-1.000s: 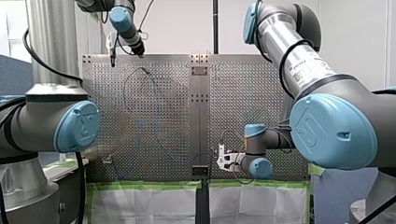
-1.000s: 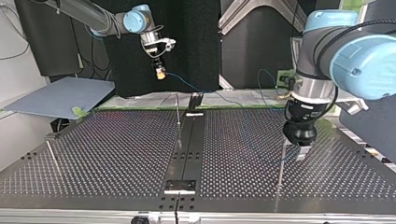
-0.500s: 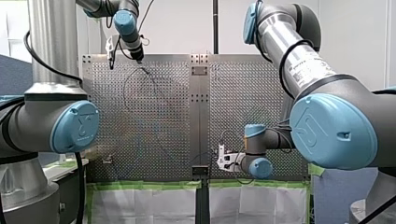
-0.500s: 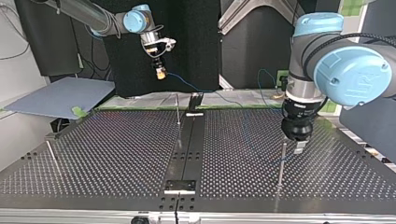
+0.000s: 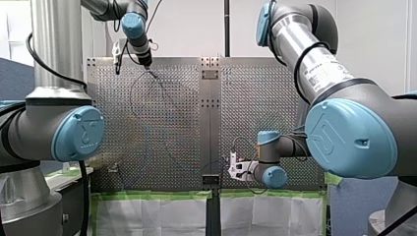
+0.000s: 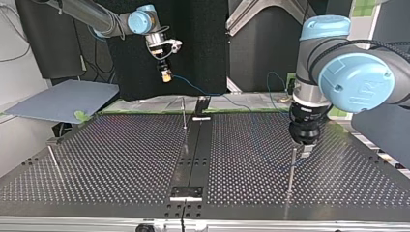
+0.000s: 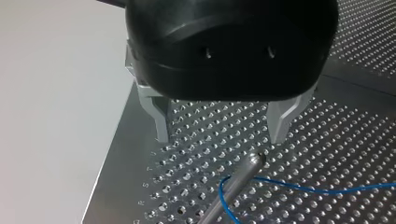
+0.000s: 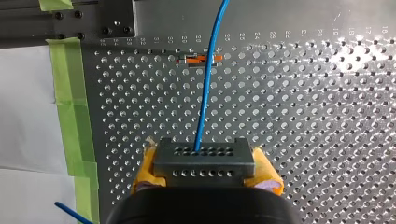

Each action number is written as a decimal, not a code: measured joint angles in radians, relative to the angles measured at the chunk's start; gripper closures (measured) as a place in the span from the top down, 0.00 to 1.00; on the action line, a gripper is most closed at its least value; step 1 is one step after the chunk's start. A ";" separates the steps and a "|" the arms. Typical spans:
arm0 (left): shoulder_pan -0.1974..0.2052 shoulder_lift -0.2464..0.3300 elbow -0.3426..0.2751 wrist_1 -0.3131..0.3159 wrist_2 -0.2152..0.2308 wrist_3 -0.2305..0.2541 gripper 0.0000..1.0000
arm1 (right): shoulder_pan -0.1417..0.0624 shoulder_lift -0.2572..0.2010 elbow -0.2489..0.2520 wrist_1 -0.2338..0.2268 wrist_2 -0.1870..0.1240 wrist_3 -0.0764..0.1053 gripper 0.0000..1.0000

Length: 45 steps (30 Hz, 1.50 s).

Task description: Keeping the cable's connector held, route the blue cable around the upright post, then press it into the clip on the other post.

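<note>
At top view's right, L gripper [image 7: 219, 138], fingers spread, empty, hangs just beside post [image 7: 236, 179] tip; blue cable [image 7: 327, 190] hooks round it. R gripper [image 8: 205, 179] clamps connector [image 8: 203, 156].

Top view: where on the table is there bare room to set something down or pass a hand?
The widest bare patch lies between the left-hand post and the central strip. It is crowded around the right-hand post: my left gripper hovers open over it, and the blue cable curves round it near the tip.
</note>
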 joint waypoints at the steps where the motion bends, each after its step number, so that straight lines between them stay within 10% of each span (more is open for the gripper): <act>1: -0.001 0.000 0.000 -0.001 -0.002 0.000 0.99 | 0.000 0.000 0.000 0.000 0.000 0.000 0.00; 25: -0.021 -0.001 0.000 -0.028 -0.057 0.011 0.99 | 0.000 0.000 0.000 -0.003 0.000 -0.001 0.00; 45: -0.120 -0.050 0.000 0.004 -0.053 0.176 0.99 | 0.000 0.000 0.000 -0.003 0.001 0.001 0.00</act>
